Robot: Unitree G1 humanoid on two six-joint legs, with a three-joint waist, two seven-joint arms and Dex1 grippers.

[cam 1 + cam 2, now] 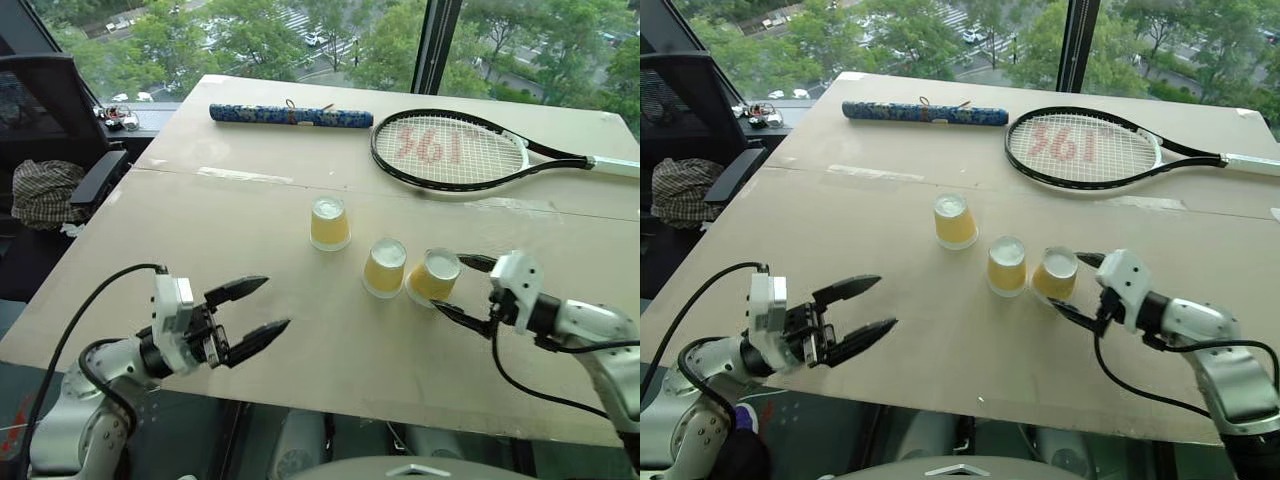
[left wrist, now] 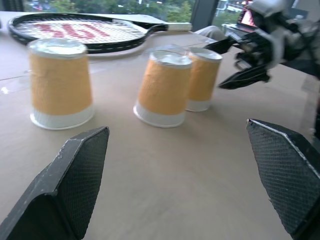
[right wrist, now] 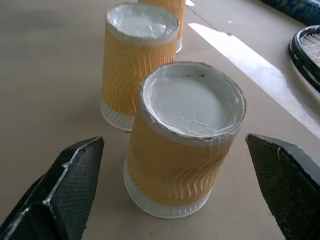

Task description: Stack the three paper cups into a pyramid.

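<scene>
Three paper cups stand upside down on the tan table [image 1: 250, 200], in a slanted row: the left cup [image 1: 329, 223], the middle cup [image 1: 385, 267] and the right cup [image 1: 435, 276]. Each has yellow-tan ribbed sides and a white base facing up. My right gripper [image 1: 452, 284] is open, one finger on either side of the right cup [image 3: 185, 145], with a gap on both sides. The right and middle cups stand close together. My left gripper [image 1: 276, 303] is open and empty near the table's front edge, pointing toward the cups from the left.
A tennis racket [image 1: 450, 150] lies at the back right of the table, and a long blue patterned roll [image 1: 290, 115] lies at the back. A dark chair [image 1: 60, 150] with a checked cloth stands off the table's left edge. Windows lie behind.
</scene>
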